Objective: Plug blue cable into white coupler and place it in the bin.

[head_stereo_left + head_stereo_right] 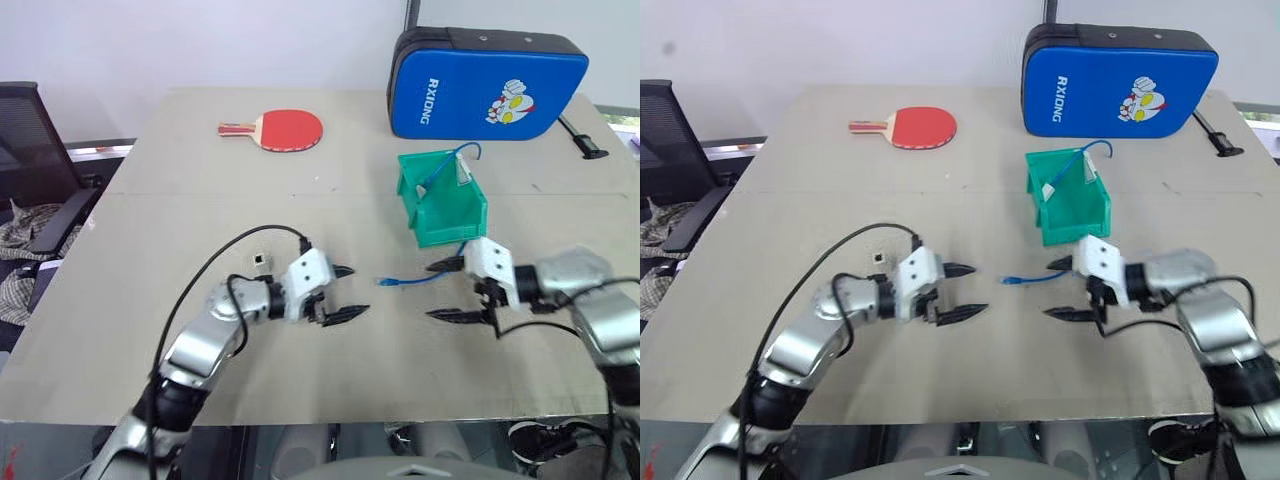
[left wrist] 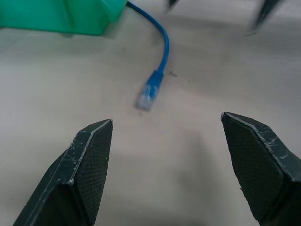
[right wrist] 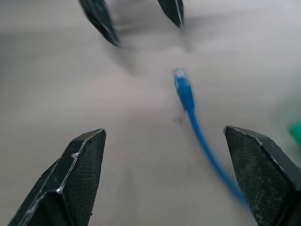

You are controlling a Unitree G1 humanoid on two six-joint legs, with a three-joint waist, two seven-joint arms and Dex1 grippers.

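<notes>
The blue cable [image 1: 405, 282] has one plug end lying flat on the table, and its cord runs back to the green bin [image 1: 445, 215]. A loop of the cable rises out of the bin. My left gripper [image 1: 350, 292] and right gripper [image 1: 434, 291] face each other across that plug, both open and holding nothing. The left wrist view shows the plug [image 2: 148, 94] just beyond my open fingers [image 2: 87, 172]. In the right wrist view the cable [image 3: 186, 92] lies between my fingers [image 3: 77, 174]. A tiny white coupler [image 1: 260, 260] sits on the table behind the left gripper.
A red table-tennis paddle [image 1: 290, 128] lies at the back of the table. A large blue padded case [image 1: 487, 82] stands behind the bin. A black chair [image 1: 30, 150] is off the table's left side. The table's front edge runs close below both arms.
</notes>
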